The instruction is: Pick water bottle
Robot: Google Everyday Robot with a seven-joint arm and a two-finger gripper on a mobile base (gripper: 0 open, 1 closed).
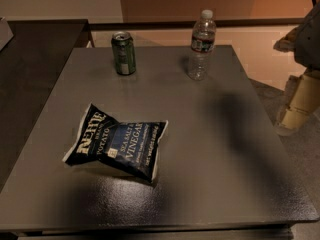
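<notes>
Rightward, gripper [294, 115] beside grey table [225, 154]

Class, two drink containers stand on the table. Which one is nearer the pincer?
The clear water bottle with the white cap. The pincer hangs beyond the right edge of the table, and the green can stands farther left.

This looks like an office room. A plain grey table [240, 149] stands by a dark desk [35, 69], with a bare wall [60, 1] behind and grey carpet [306, 154] below. The robot's gripper [295, 106] hangs off the table's right side.
</notes>
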